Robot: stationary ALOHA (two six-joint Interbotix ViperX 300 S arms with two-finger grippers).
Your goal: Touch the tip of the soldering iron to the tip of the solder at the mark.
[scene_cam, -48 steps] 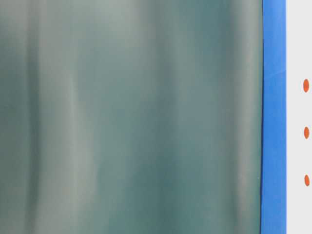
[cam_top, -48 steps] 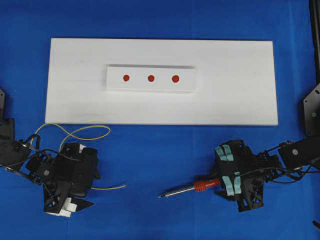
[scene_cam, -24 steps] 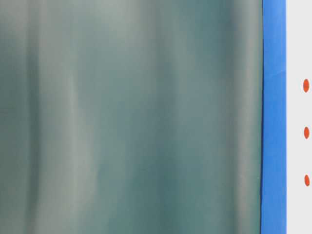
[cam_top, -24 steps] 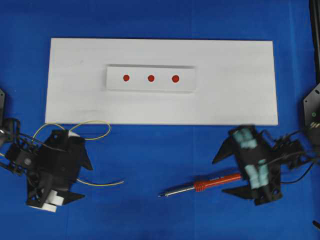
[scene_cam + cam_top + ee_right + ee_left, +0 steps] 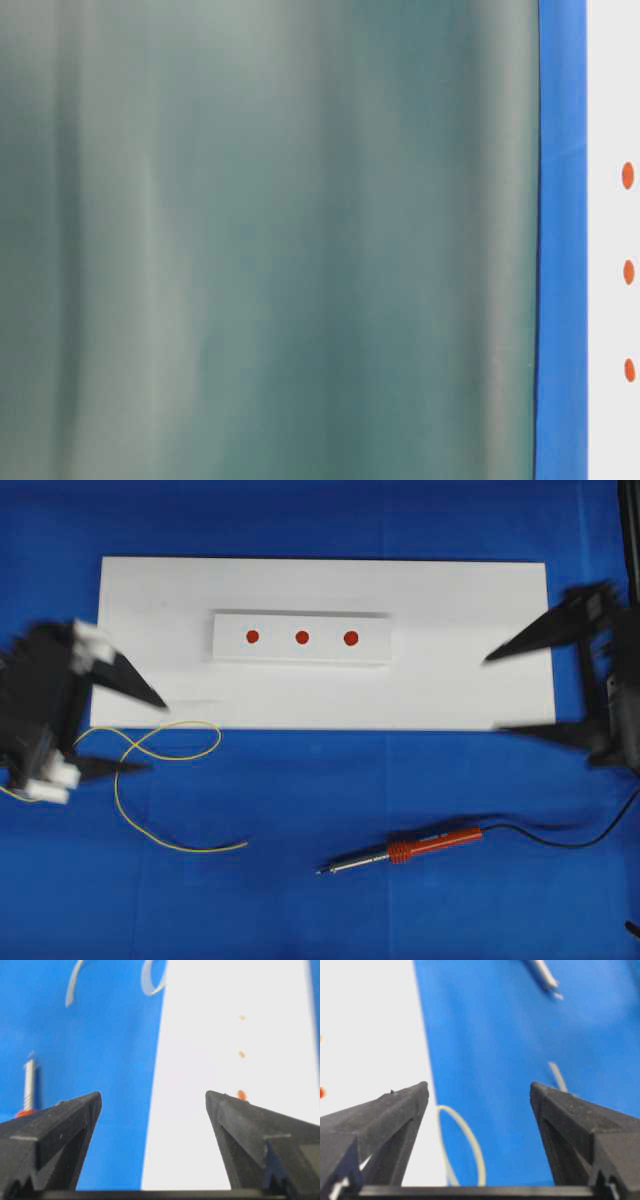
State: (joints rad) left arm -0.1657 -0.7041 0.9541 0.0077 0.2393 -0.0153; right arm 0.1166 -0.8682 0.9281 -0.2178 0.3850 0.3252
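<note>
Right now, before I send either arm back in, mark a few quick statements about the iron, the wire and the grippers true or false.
1. The red-handled soldering iron lies on the blue cloth, held by nothing. True.
2. The thin yellow solder wire is clamped in the left gripper. False: it lies loose on the cloth, and that gripper is open and empty.
3. The right gripper is open. True.
4. The iron's tip touches a red mark. False: it rests on the cloth, off the white board.
</note>
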